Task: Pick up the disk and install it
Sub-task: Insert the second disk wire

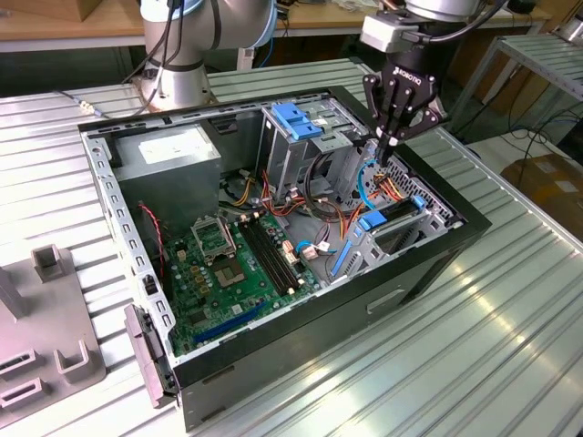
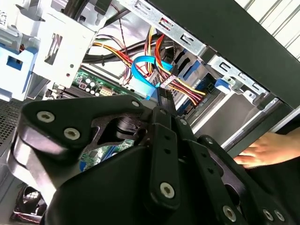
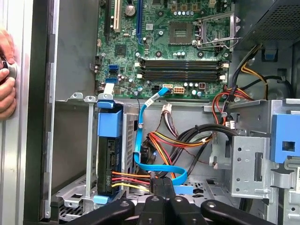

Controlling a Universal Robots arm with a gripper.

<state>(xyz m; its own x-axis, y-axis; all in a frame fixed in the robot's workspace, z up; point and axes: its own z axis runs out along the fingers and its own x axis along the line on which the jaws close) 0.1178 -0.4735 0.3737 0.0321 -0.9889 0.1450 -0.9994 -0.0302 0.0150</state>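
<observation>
The disk (image 1: 393,217) sits on edge in the drive bay at the exterior view's right side of the open computer case. Its dark body and blue carrier (image 3: 110,154) show in the first wrist view, with red, yellow and black power wires (image 3: 125,180) running into one end. My gripper (image 1: 386,155) hangs just above the cables beside the bay. Its fingers (image 3: 161,185) are shut together, with the tips against a flat blue data cable (image 3: 157,168). Whether the cable is pinched between them I cannot tell. The closed fingers (image 2: 164,101) also show in the second wrist view.
A person's hand (image 3: 5,79) is beyond the case's outer edge. Inside are the green motherboard (image 1: 232,264), the grey power supply (image 1: 173,155) and a metal drive cage with a blue handle (image 1: 296,118). Grey fixtures (image 1: 46,346) stand on the table at the exterior view's left.
</observation>
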